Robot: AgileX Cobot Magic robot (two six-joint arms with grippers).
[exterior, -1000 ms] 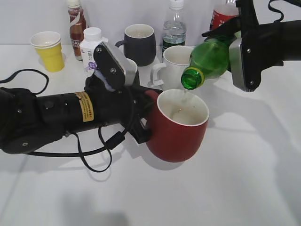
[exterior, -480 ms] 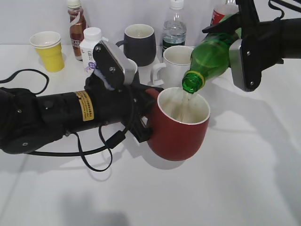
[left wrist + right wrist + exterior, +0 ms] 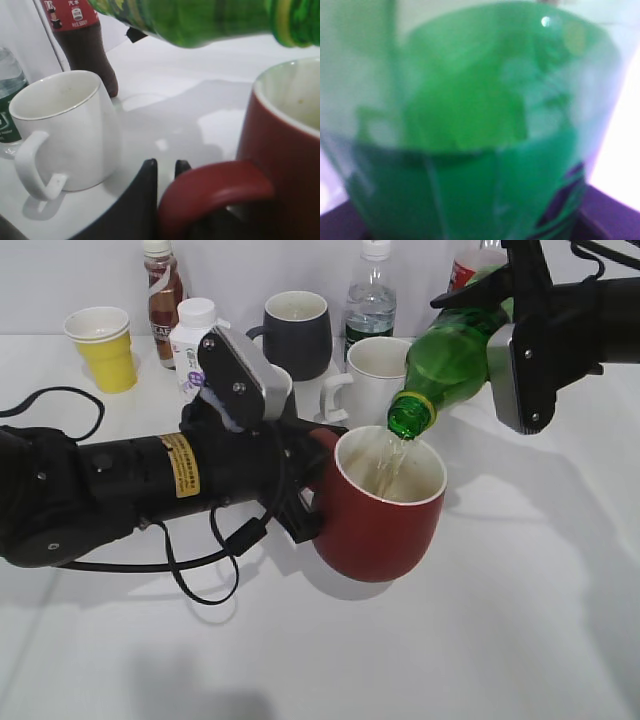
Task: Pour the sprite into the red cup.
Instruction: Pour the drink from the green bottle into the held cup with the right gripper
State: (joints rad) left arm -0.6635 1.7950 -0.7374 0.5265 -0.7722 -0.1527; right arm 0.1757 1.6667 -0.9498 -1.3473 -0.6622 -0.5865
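Note:
The red cup (image 3: 375, 520) is held just above the table at the centre, its white inside showing liquid. My left gripper (image 3: 305, 495) is shut on its handle (image 3: 215, 192). The green sprite bottle (image 3: 445, 365) is tilted mouth-down over the cup's rim, uncapped, and a thin stream runs into the cup. My right gripper (image 3: 515, 340) is shut on the bottle's body. The bottle fills the right wrist view (image 3: 480, 150) and crosses the top of the left wrist view (image 3: 200, 20).
Behind stand a white mug (image 3: 370, 380), a black mug (image 3: 297, 332), a yellow paper cup (image 3: 102, 345), a clear water bottle (image 3: 371, 295), a cola bottle (image 3: 470, 270), a brown drink bottle (image 3: 163, 295) and a small white bottle (image 3: 193, 340). A black cable (image 3: 200, 580) loops at front.
The bottle has tipped slightly further and moved a little right; the stream into the cup goes on. The cup has not lifted. The left arm is nearly still.

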